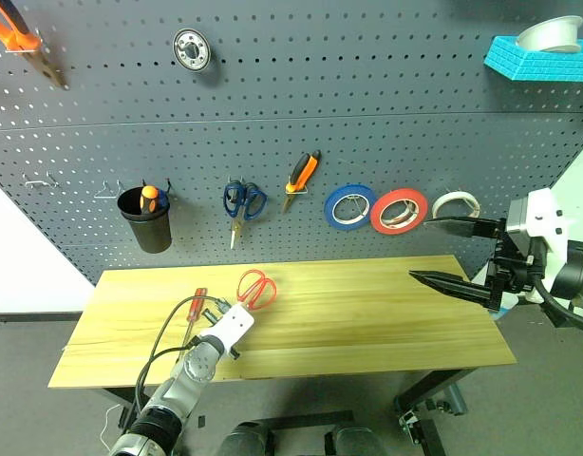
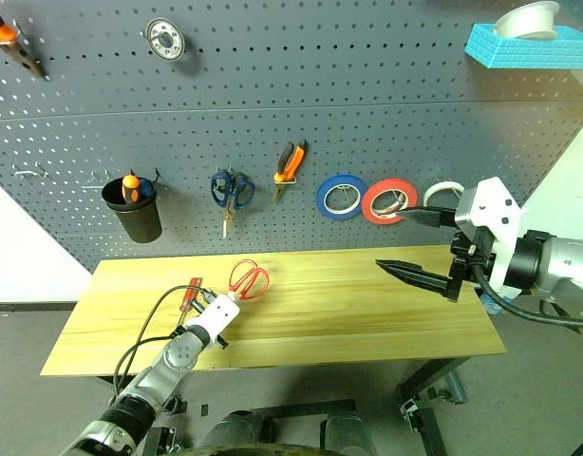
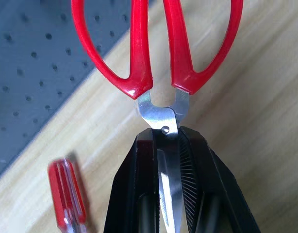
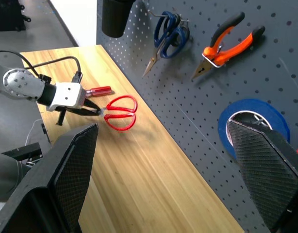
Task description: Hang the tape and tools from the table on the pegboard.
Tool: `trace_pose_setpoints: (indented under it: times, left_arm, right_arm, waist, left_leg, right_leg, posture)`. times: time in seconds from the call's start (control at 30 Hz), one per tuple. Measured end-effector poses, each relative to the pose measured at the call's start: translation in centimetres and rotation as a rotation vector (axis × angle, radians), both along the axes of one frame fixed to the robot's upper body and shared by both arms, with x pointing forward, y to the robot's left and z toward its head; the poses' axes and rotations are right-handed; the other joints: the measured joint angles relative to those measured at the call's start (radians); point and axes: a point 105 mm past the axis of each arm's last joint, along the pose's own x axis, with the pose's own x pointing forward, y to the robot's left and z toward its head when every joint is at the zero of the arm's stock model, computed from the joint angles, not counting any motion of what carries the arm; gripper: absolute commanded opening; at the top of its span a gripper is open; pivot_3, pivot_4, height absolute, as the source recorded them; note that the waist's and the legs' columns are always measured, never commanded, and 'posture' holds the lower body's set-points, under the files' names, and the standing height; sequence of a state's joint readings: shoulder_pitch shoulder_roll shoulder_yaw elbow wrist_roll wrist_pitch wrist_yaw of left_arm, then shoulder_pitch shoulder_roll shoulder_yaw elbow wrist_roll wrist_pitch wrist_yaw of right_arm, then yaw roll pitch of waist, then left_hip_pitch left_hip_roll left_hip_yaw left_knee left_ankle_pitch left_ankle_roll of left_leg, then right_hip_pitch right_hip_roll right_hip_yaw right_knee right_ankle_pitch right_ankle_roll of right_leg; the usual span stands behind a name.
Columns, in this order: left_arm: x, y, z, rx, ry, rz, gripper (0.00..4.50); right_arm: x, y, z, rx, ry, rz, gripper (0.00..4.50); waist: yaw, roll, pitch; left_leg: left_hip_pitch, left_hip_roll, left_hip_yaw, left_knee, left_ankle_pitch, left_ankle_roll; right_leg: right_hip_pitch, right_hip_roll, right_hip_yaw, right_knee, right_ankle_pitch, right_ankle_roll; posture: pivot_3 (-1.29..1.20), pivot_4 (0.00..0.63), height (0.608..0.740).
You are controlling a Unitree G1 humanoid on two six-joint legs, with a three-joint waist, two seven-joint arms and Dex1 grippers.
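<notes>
My left gripper is shut on the blades of the red-handled scissors near the table's back edge. In the left wrist view the blades sit between the black fingers, and the red handles stick out beyond them. I cannot tell whether the handles touch the wood. The red-handled screwdriver lies on the table just left of the scissors. The red-orange tape and the orange-and-black pliers hang on the pegboard. My right gripper is open and empty, raised over the table's right end.
Blue-handled scissors, a blue roll and a whitish roll also hang on the board. A black cup hangs at the left, another pair of orange-and-black pliers at the top left and a blue shelf at the top right.
</notes>
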State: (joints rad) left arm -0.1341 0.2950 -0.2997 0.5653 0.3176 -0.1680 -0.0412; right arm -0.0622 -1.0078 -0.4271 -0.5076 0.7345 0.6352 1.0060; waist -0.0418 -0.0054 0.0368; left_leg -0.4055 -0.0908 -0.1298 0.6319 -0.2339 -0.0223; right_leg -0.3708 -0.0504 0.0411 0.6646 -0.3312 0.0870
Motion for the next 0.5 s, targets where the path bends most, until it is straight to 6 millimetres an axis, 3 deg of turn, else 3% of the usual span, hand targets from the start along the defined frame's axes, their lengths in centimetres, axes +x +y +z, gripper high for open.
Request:
trace_pose_setpoints:
  times: [0.3,0.5]
  left_arm:
    - [1.1,-3.4,6.2,-0.108,-0.349,-0.133,0.24]
    - [0.7,-4.0,9.3,-0.14,-0.537,-0.176,0.24]
  right_arm:
    - [0.5,0.0,-0.2,-0.001,0.003,-0.001,4.5]
    - [0.6,-0.2,-0.4,-0.002,0.008,-0.005,4.5]
  waist:
    - [0.0,0.0,0.0]
    - [0.0,0.001,-0.001]
  left_leg:
    - [0.0,0.0,0.0,0.0,0.0,0.0]
    - [0.0,0.0,0.0,0.001,0.0,0.0]
  right_leg:
    - [0.0,0.0,0.0,0.0,0.0,0.0]
    - [0.0,0.0,0.0,0.001,0.001,0.001]
  posture:
    - [-0.14,0.0,0.717]
    - [-0.14,0.0,0.717]
